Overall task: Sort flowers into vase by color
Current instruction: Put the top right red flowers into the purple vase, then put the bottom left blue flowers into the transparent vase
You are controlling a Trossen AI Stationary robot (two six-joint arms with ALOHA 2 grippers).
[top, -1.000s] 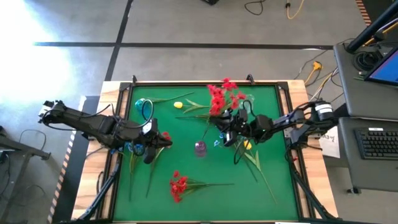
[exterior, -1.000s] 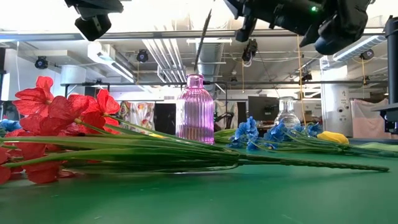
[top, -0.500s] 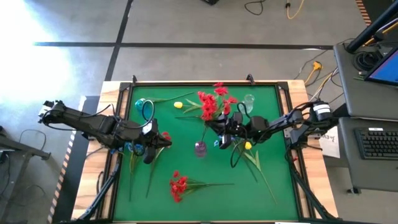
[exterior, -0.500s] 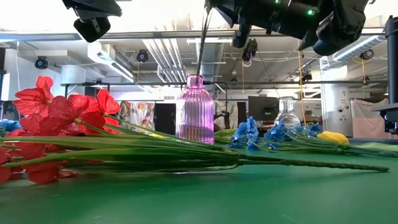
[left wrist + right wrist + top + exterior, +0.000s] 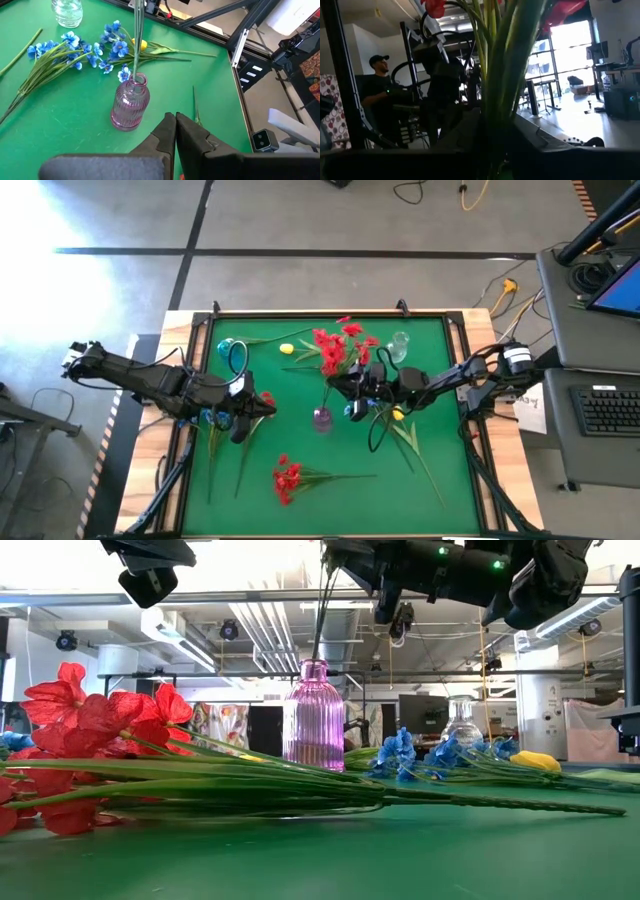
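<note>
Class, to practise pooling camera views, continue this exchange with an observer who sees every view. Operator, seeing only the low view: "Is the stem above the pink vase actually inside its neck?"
Observer: Yes. The left wrist view looks down on the thin stems entering the mouth of the pink vase.
Operator: What colour are their blossoms?
Observer: Red. The high view shows the red blossoms spreading beyond the right gripper, which is at the stems.
Operator: Where is the left arm?
Observer: The left gripper hangs shut beside the vase.
</note>
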